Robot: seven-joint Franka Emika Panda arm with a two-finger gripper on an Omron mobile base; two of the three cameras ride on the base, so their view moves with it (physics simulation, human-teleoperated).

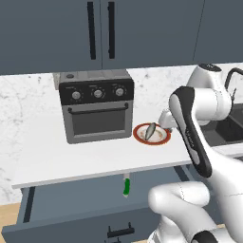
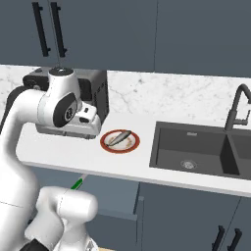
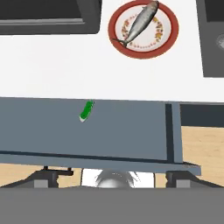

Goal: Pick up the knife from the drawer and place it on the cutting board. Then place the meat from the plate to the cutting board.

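From the left base view, the drawer (image 1: 71, 209) stands pulled out beneath the white counter (image 1: 71, 156), a wide, shallow blue-grey tray with a black bar handle on its front. The knife (image 1: 126, 186) lies inside it, right under the counter's front edge; its bright green handle shows, while most of the blade is tucked out of sight. On the counter above, the plate (image 1: 140, 137) (round, white, orange-red rim) carries the meat (image 1: 150, 130), a slim grey-silver fish shape with tapered ends. A boxy grey toaster oven (image 1: 96, 111) with 3 knobs sits to the plate's left.

From the right base view, the knife (image 2: 77, 184) shows as a green sliver just below the counter edge, beside the arm. The plate (image 2: 107, 145) and the meat (image 2: 119, 138) lie between the toaster oven (image 2: 95, 98) and the dark rectangular sink (image 2: 196, 152), whose curved black faucet (image 2: 238, 105) rises behind it against the marbled wall.

In the hand view, the gripper (image 3: 112, 178) sits at the bottom, its 2 dark tips set wide apart with nothing between them. The knife (image 3: 86, 111) lies well up from the tips, slightly left of their midline, on the smooth drawer floor (image 3: 127, 131). Farther off, the meat (image 3: 141, 23) lies diagonally on the plate (image 3: 168, 37), whose white face bears speckled orange decoration.
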